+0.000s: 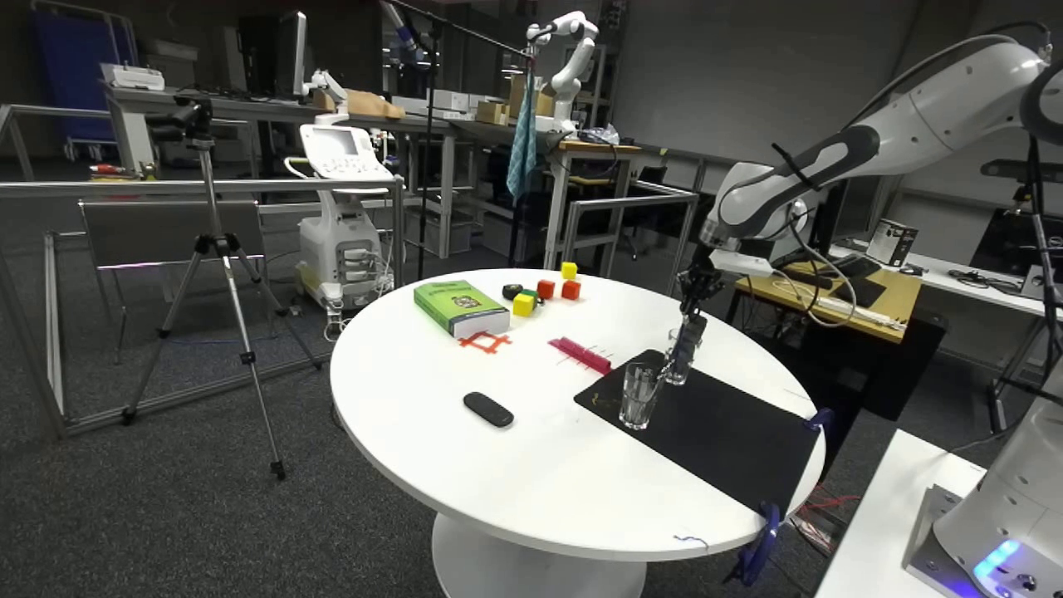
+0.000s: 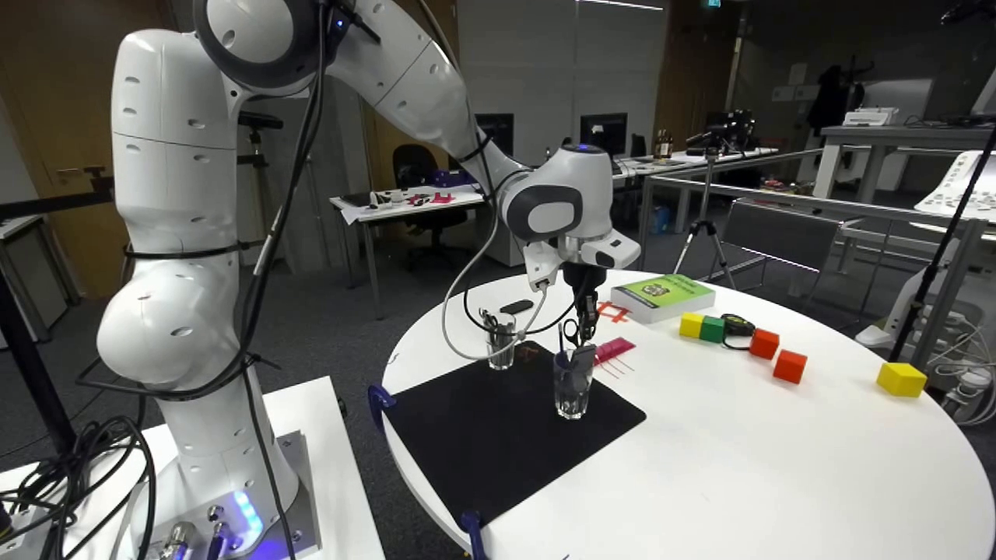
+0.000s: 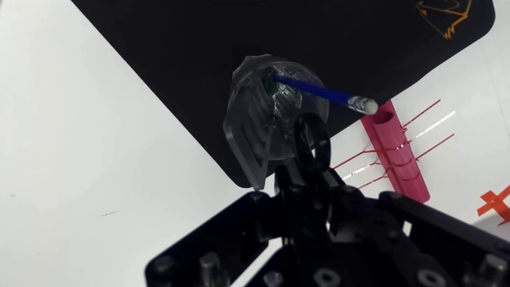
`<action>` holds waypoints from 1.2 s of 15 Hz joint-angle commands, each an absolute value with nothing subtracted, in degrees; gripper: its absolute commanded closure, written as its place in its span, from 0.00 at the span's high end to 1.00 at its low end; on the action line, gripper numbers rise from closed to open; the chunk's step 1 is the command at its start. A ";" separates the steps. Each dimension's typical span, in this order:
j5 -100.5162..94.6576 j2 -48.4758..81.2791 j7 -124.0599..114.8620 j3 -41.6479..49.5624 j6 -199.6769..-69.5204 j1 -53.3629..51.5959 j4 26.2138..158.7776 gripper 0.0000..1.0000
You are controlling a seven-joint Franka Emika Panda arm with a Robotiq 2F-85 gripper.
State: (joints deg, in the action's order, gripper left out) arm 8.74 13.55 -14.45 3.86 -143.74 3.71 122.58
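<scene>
In the wrist view my gripper (image 3: pixel 312 173) is shut on the dark handle of black scissors (image 3: pixel 323 148); one finger loop shows just beyond the fingertips. Below is a clear glass (image 3: pixel 318 103) on a black mat (image 3: pixel 179 52). A blue pencil (image 3: pixel 324 94) and a grey slotted plate (image 3: pixel 243 149) lean in that glass. The scissor blades are hard to make out there. In an exterior view the gripper (image 2: pixel 589 328) is right above this glass (image 2: pixel 571 400), the scissors' loops (image 2: pixel 570 340) at its fingertips. Both exterior views also show a second glass (image 1: pixel 638 399) holding thin items.
Around the mat on the round white table (image 1: pixel 399 399) lie a pink tube with wires (image 1: pixel 581 355), a black case (image 1: pixel 488 409), a green book (image 1: pixel 453 303), red tape (image 1: pixel 484 341) and several coloured blocks (image 2: pixel 790 365). Blue clamps (image 1: pixel 760 544) grip the table edge.
</scene>
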 commanded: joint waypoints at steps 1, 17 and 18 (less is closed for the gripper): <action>9.48 14.45 -12.85 3.67 -145.39 3.70 122.33 0.03; 11.50 16.14 -12.62 2.64 -144.43 3.86 122.01 0.36; 11.47 16.09 -12.62 2.65 -144.45 3.86 122.00 0.37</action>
